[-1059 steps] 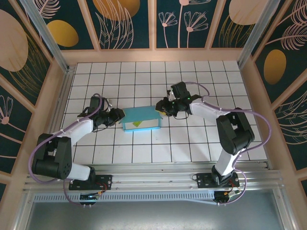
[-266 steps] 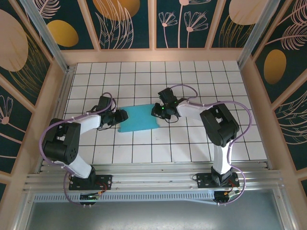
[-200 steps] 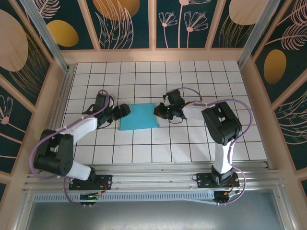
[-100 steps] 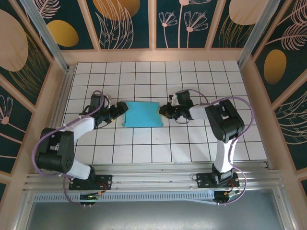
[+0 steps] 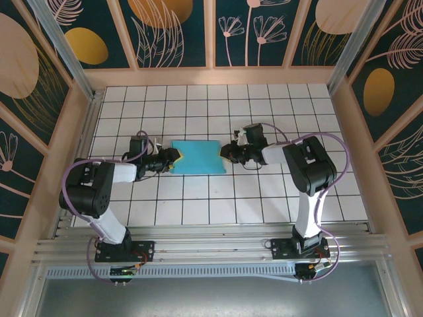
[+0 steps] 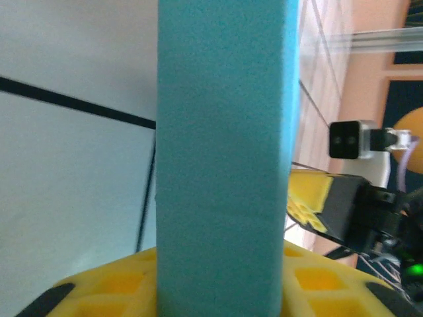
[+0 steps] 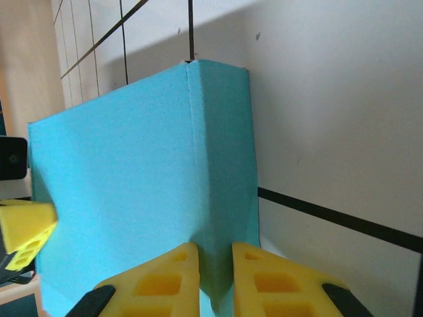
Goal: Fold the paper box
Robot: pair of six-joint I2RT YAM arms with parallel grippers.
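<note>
**Overhead view.** The paper box (image 5: pixel 197 157) lay flat on the white tiled table (image 5: pixel 198 105), turquoise side up. It sat slightly left of the table's middle, between the two arms. The left gripper (image 5: pixel 170 158) met the box at its left edge and the right gripper (image 5: pixel 225 152) met it at its right edge. Both arms reached inward low over the tiles, facing one another across the box.

**Left wrist view.** The box's turquoise edge ran as a broad upright band through the frame. It was seated between the left gripper's yellow pads (image 6: pixel 109 287), which lay against it on either side. The jaws were partly closed and clamped on the box.

**Right wrist view.** The right gripper's yellow fingers (image 7: pixel 155 281) stood almost together, with only a thin slit between them. A thin turquoise panel of the box passed into that slit, so the jaws were nearly closed and pinching the box. A fold crease ran up the turquoise face, and the box's far corner lay near a black grid line.
</note>
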